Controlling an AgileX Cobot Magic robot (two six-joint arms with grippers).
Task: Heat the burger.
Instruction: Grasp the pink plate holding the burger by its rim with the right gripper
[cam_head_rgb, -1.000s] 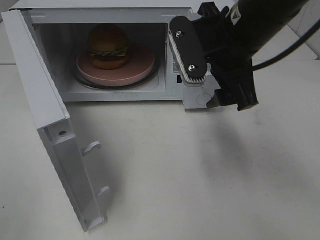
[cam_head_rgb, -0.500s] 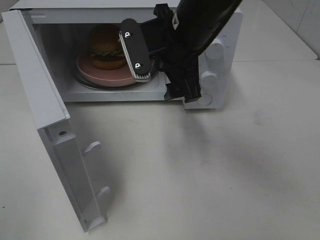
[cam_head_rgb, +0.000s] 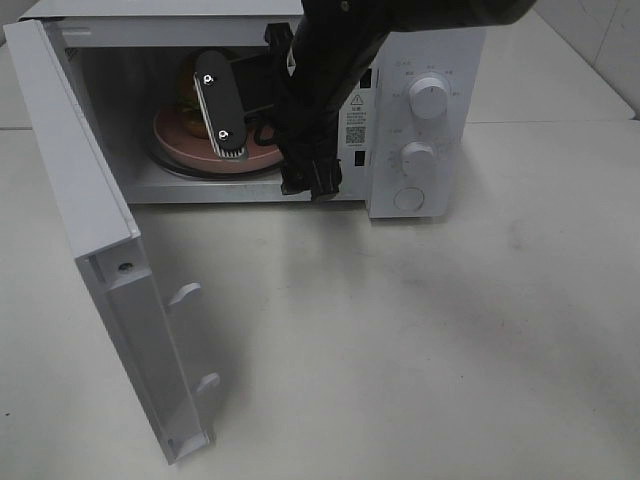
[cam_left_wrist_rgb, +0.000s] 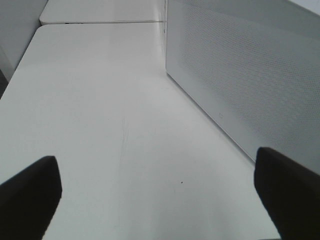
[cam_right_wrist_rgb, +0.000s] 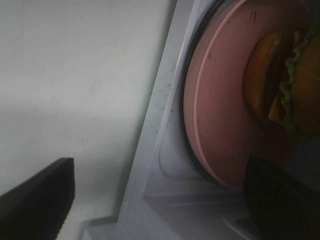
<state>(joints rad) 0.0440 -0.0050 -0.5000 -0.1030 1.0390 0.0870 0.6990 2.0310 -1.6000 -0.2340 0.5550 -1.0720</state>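
Right gripper spread, empty, at open microwave mouth; burger on pink plate inside. Left gripper spread, empty. Panel sticker: warning triangle, QR code, print illegible.

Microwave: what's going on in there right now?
The white microwave stands with its door open. The lettuce-edged, glossy-bunned burger sits on the round pink plate inside. The right gripper, open and empty, is at the cavity mouth by the plate. The left gripper is open over the white table.
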